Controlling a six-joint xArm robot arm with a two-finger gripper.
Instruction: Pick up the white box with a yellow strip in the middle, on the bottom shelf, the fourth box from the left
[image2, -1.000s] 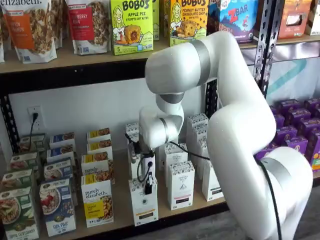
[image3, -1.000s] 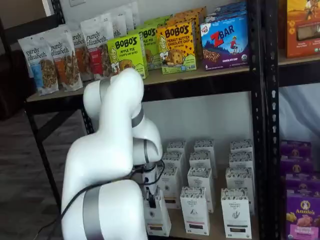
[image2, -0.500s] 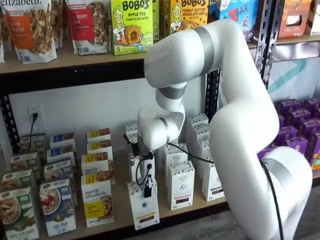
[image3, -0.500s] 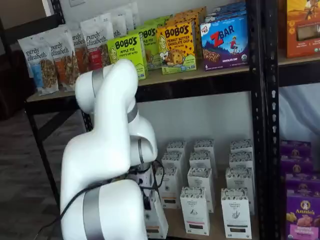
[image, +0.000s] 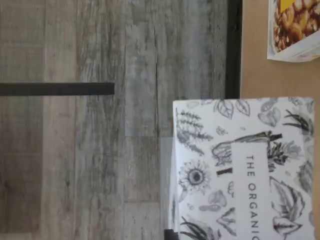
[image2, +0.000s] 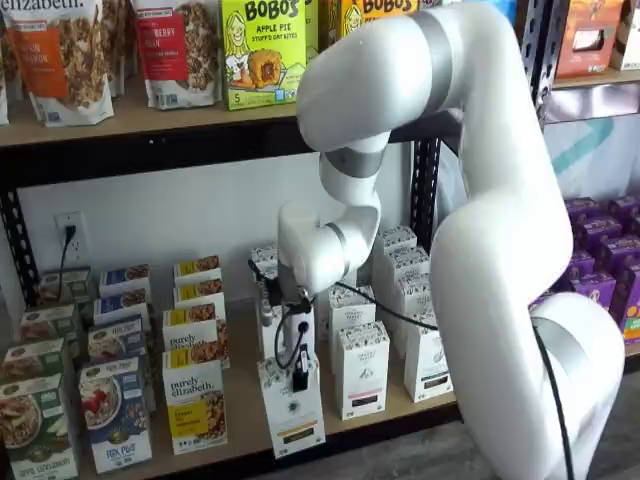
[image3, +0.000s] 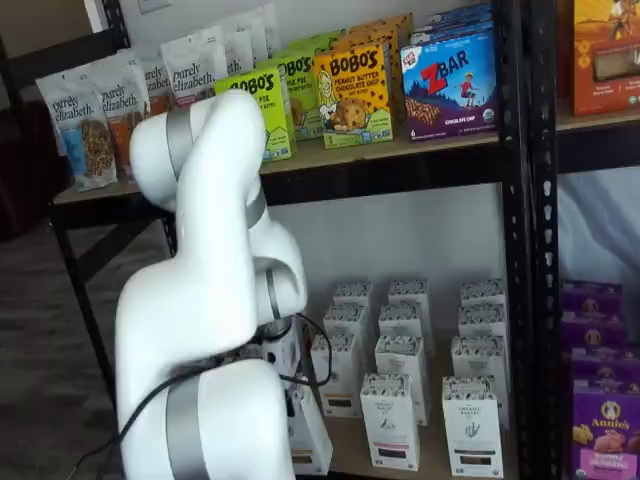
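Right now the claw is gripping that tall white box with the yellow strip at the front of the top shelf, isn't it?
Not the top shelf. The claw is shut on the white box at the front of the bottom shelf, as a shelf view shows. The top shelf holds pouches and snack boxes. The rest is right: the box is tall, white, with a yellow strip.

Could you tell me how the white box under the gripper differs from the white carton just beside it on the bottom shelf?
The white box carries a yellow-brown strip low on its front; the neighbouring carton carries a pink one. The white box tilts, its base at the shelf's front edge, with the gripper shut on its top; the neighbouring carton stands upright and free. Both are tall, narrow and white with speckled tops.
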